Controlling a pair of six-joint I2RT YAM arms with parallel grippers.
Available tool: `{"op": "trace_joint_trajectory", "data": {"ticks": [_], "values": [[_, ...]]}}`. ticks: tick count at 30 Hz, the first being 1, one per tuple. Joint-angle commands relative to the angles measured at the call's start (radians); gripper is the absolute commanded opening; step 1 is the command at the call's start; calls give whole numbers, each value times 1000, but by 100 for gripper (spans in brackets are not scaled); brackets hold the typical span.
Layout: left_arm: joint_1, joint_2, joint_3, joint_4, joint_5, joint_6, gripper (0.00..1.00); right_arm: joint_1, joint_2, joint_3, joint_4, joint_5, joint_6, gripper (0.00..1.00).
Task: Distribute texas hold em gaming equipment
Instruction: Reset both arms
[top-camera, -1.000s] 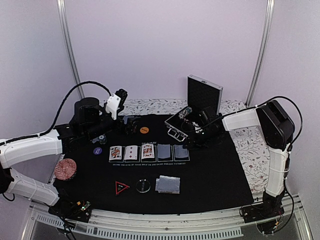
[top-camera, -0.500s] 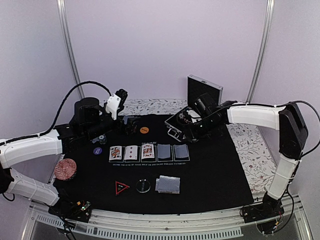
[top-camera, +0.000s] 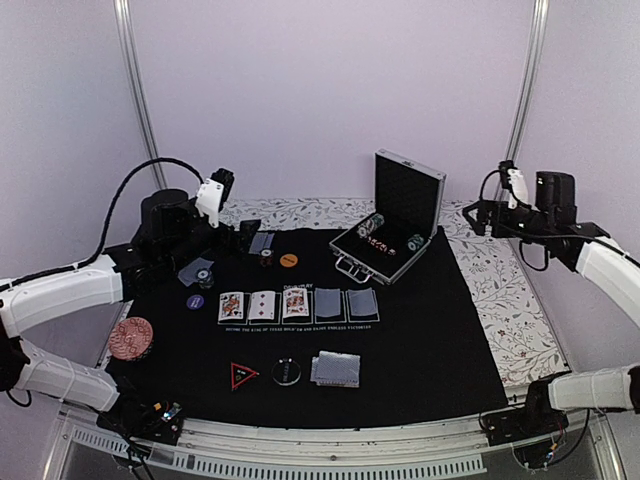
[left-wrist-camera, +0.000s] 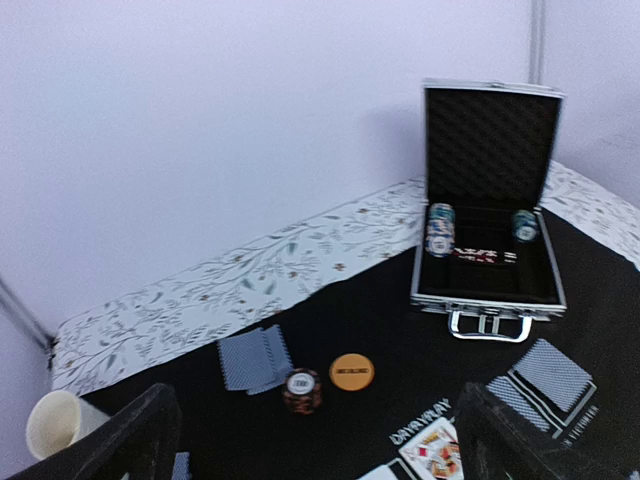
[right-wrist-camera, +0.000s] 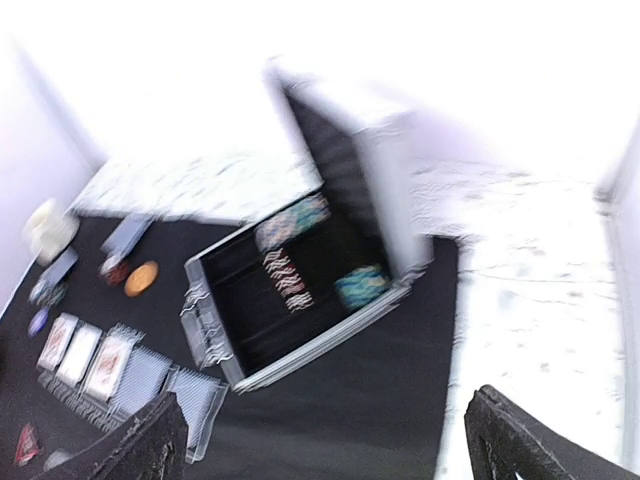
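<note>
While each hangs above the table, we find the left claw and the right claw spread wide, each empty in its wrist view; the left is at far left, the right at far right, well apart from the case; the case stands open at the far edge of the mat with chip stacks inside; five cards lie in a row mid-mat, three face up and two face down; toward the near edge lie the triangle, the black-and-white disc and a loose pile of cards; the orange disc sits just beside a chip stack and some face-down cards; the purple disc lies left of the row, near the left edge of the mat.
</note>
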Motion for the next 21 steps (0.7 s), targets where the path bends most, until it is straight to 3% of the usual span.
{"op": "trace_joint_trajectory", "data": {"ticks": [1, 6, 11, 13, 21], "values": [[142, -35, -33, 65, -111, -60, 98, -216, -160, -233, 319, -122, 8, 99], [300, -95, -155, 243, -263, -77, 98, -398, -195, -462, 596, -163, 33, 99], [427, -148, -392, 640, -339, -20, 98, -456, -150, -654, 915, -61, 61, 99], [454, -117, -468, 798, -360, 4, 98, -455, -126, -722, 1037, 12, 50, 99], [494, 129, -505, 950, -397, 37, 98, -455, 60, -880, 1462, 75, 18, 99]]}}
